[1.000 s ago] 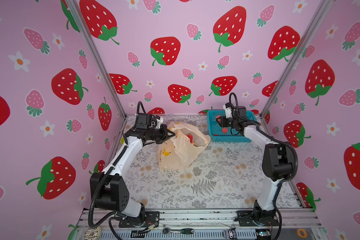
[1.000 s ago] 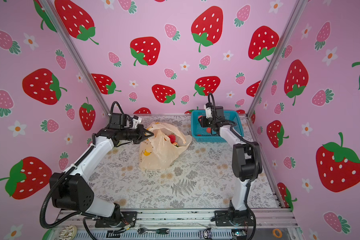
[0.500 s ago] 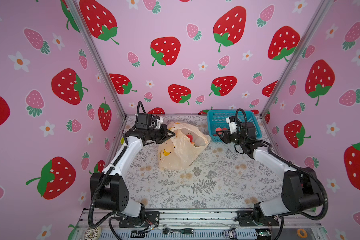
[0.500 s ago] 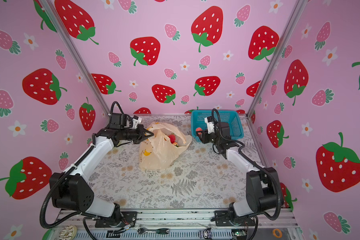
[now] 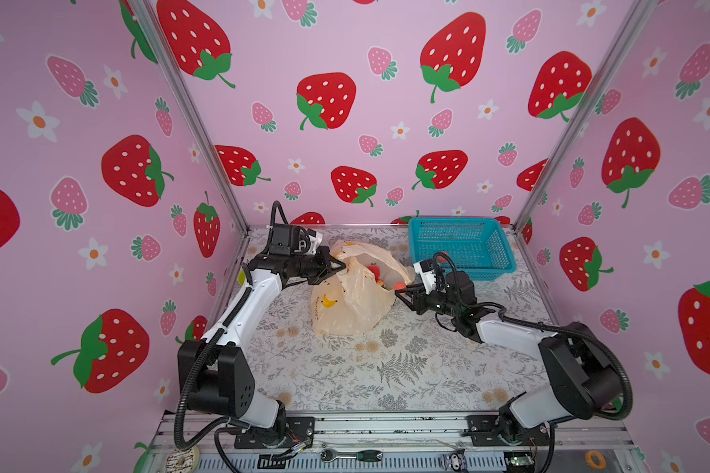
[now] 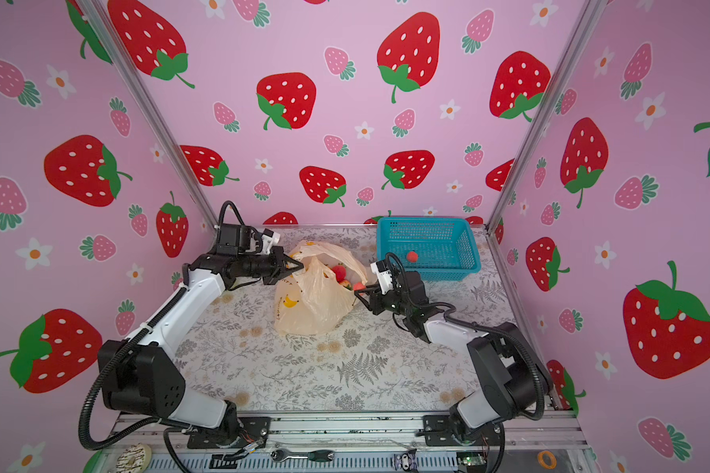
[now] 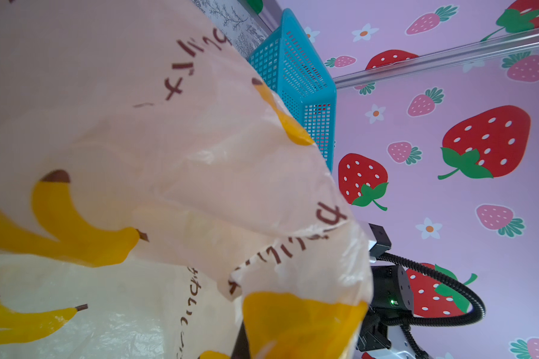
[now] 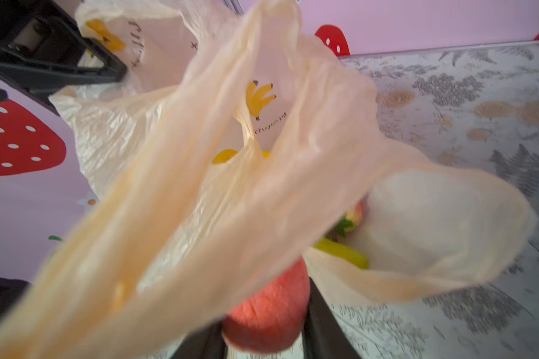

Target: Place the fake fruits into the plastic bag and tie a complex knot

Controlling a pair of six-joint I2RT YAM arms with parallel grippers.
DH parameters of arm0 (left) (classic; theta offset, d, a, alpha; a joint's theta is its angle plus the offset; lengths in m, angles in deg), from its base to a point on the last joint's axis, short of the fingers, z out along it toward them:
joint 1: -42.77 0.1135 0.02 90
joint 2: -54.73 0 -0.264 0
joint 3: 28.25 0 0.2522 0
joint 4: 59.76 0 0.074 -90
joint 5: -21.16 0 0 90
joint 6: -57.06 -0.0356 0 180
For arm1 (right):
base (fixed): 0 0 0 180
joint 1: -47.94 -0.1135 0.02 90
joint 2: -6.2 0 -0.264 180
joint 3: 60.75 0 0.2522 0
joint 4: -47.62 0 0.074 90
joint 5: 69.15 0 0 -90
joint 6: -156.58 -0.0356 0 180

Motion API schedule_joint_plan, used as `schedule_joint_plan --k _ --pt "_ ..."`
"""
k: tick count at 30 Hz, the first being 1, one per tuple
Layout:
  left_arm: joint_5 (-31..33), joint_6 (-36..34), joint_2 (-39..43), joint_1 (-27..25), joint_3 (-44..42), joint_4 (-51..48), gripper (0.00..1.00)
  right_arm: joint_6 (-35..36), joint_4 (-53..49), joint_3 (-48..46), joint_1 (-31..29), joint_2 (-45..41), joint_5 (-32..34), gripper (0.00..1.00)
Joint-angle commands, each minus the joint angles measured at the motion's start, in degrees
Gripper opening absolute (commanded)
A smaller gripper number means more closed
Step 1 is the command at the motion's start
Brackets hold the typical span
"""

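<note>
The bag [image 5: 355,305] sits toward the far middle of the counter [image 5: 386,368], its left rim clenched in the left gripper [image 5: 338,266]. At its right opening the right gripper [image 5: 402,291] grasps a red fruit [image 8: 266,310] (strawberries [image 5: 373,271] already lie inside). Another small fruit [image 6: 412,256] lies in the blue basket [image 5: 460,245].

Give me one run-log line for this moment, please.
left gripper: shut on plastic bag rim | right gripper: shut on red fruit, at bag mouth
</note>
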Motion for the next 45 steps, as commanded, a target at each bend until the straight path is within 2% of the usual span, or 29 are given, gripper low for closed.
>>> schedule_joint_plan --k 1,4,8,11,13,19,23,27,32,39,42,45 --pt "-0.6 0.2 1.3 -0.4 0.1 0.6 0.00 -7.7 9.9 4.9 -1.0 5.1 7.0 0.31" --pt "-0.7 0.2 1.3 -0.4 0.1 0.6 0.00 -12.4 13.6 7.8 -2.1 10.3 10.8 0.32" --pt "-0.8 0.2 1.2 -0.5 0.2 0.7 0.00 -15.8 13.1 11.0 -3.8 15.4 19.8 0.33" --pt "-0.9 0.2 1.2 -0.6 0.2 0.6 0.00 -17.0 11.7 13.5 -4.7 18.8 25.0 0.33" --pt "-0.9 0.3 1.2 -0.6 0.2 0.6 0.00 -16.5 10.1 15.6 -5.3 20.9 25.9 0.33" --pt "-0.9 0.3 1.1 -0.6 0.2 0.6 0.00 -11.1 5.0 18.0 -7.3 21.9 23.3 0.44" --pt "-0.9 0.2 1.2 -0.6 0.2 0.6 0.00 -7.3 2.7 15.2 -7.2 18.1 21.8 0.58" --pt "-1.0 0.3 1.1 -0.6 0.2 0.6 0.00 -5.0 1.7 11.8 -6.9 13.4 21.0 0.64" --pt "-0.9 0.2 1.1 -0.6 0.2 0.6 0.00 -1.4 -0.5 7.7 -5.4 6.8 16.2 0.63" --pt "-0.9 0.2 0.8 -0.4 0.2 0.5 0.00 10.6 -9.2 2.1 -3.6 -2.4 6.1 0.56" --pt "-0.8 0.2 0.9 -0.3 0.3 0.5 0.00 16.0 -11.8 -1.0 -3.6 -5.4 6.7 0.54" --pt "-0.8 0.2 0.7 -0.4 0.2 0.5 0.00 19.8 -12.1 -3.5 -3.5 -9.8 9.9 0.53"
